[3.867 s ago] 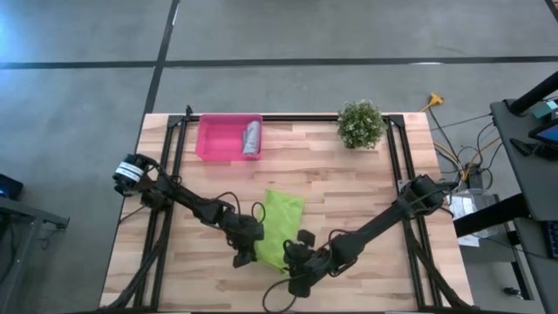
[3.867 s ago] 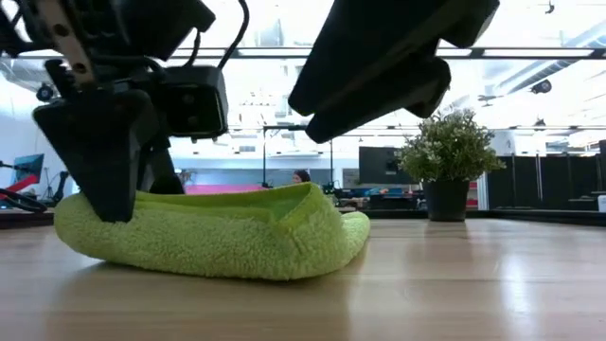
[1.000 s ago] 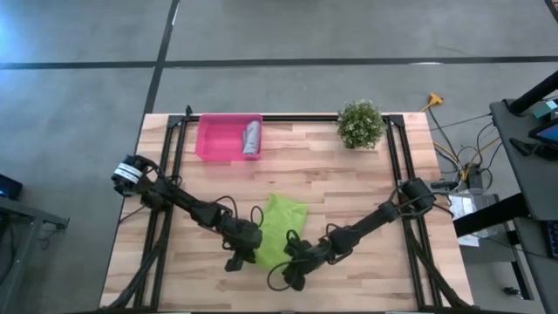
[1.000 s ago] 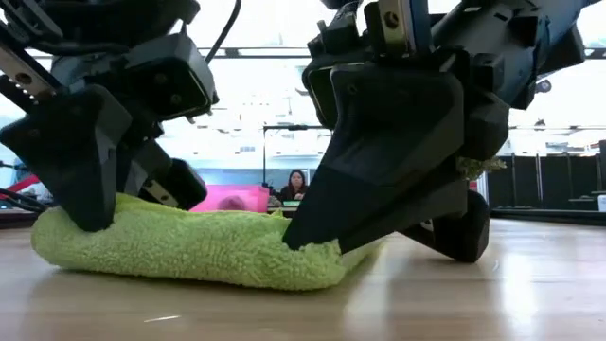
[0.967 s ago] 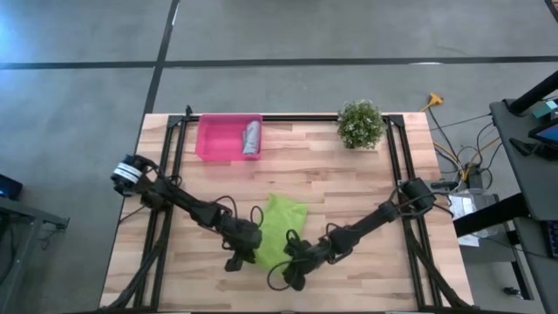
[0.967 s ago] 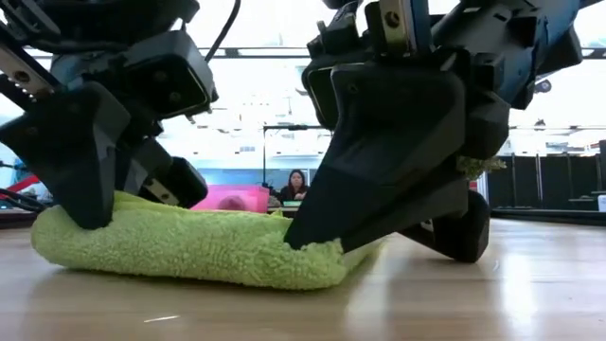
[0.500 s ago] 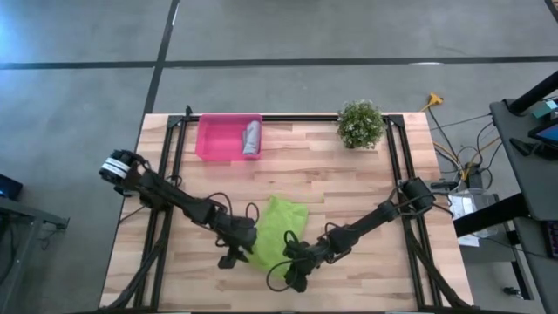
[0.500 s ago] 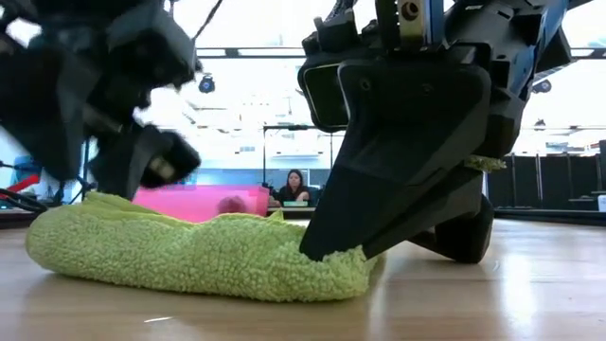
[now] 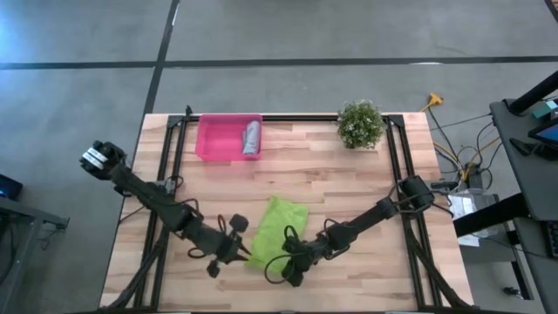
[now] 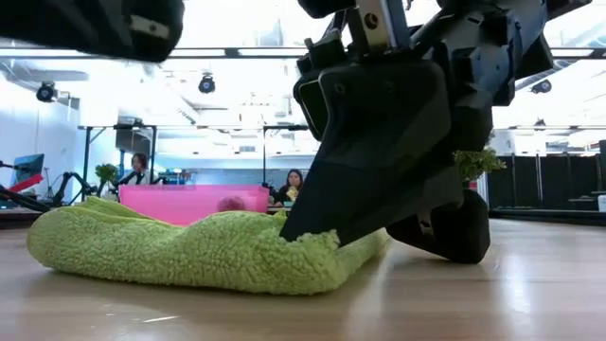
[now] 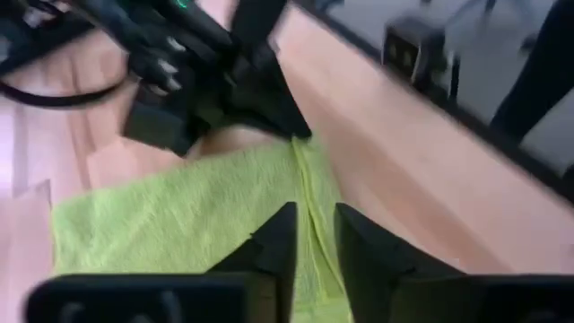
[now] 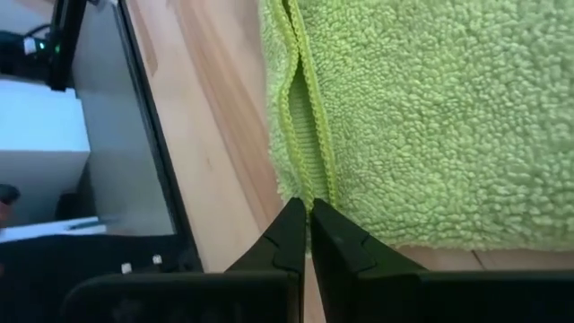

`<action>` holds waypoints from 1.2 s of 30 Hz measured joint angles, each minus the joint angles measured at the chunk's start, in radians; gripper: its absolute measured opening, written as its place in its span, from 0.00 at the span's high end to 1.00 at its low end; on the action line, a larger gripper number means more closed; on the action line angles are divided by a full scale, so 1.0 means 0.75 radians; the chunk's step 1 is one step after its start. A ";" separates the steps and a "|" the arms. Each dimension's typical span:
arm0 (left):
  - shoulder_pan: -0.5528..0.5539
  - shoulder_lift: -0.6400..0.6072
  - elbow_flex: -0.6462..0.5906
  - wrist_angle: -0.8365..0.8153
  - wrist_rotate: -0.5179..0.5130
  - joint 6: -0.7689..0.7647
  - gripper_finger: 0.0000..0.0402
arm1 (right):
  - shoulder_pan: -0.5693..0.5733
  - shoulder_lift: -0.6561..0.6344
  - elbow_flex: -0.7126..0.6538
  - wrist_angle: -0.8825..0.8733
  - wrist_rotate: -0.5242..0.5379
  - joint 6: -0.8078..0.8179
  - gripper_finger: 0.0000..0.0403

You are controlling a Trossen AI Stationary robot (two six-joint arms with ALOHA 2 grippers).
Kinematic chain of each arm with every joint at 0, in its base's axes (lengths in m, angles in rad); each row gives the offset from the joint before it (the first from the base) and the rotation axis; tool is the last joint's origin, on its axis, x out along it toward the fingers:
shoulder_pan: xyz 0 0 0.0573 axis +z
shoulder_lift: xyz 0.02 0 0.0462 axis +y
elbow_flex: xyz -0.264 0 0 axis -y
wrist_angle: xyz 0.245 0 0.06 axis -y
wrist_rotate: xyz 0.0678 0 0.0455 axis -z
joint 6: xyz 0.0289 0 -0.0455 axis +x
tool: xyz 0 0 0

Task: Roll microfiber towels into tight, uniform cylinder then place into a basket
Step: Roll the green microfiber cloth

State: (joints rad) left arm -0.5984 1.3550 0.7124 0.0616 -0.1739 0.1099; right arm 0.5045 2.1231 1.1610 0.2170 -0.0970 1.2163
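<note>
The lime green towel (image 9: 279, 228) lies folded and loosely bunched on the wood table, toward the near edge. My right gripper (image 12: 308, 215) is shut on its near edge. My left gripper (image 11: 312, 235) hangs above and to the left of the towel (image 11: 188, 211). Its fingers stand slightly apart with nothing between them. The pink basket (image 9: 218, 138) stands at the far left. A rolled grey towel (image 9: 252, 138) lies inside it, against its right wall. My right gripper pinches the green towel's hemmed edge (image 12: 305, 184) between its two fingertips, where two hems run side by side, so more than one layer. The fingers slant down from the table's right onto the towel's right end (image 10: 317, 244). The towel lies slack on the table.
A small potted plant (image 9: 360, 124) stands at the far right of the table. Black frame rails (image 9: 394, 166) run along both sides. Bare wood lies between the towel and the basket. People sit in the room beyond the table (image 10: 294, 185).
My left gripper has let go of the towel's left end, opened and risen, rolling as it went. The freed left end has settled flat on the table. The right end is under my right gripper, which has come down and shut on it.
</note>
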 joint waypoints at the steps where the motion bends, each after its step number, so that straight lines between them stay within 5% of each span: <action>1: -0.001 0.025 0.000 -0.004 -0.006 0.020 0.87 | -0.003 0.000 0.000 0.002 -0.003 0.012 0.98; 6: 0.011 0.196 -0.002 0.019 -0.013 0.044 0.96 | -0.006 0.000 0.000 0.021 -0.006 0.061 0.98; 25: 0.005 0.295 0.027 0.020 0.033 0.043 0.92 | -0.010 -0.013 0.009 0.036 -0.025 0.118 0.98; 36: 0.007 0.522 0.039 0.109 0.026 -0.034 0.92 | -0.023 -0.016 0.008 0.059 -0.028 0.162 0.98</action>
State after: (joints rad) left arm -0.5934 1.7464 0.7418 0.1434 -0.1543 0.0842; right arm 0.4872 2.1111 1.1667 0.2614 -0.1181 1.3379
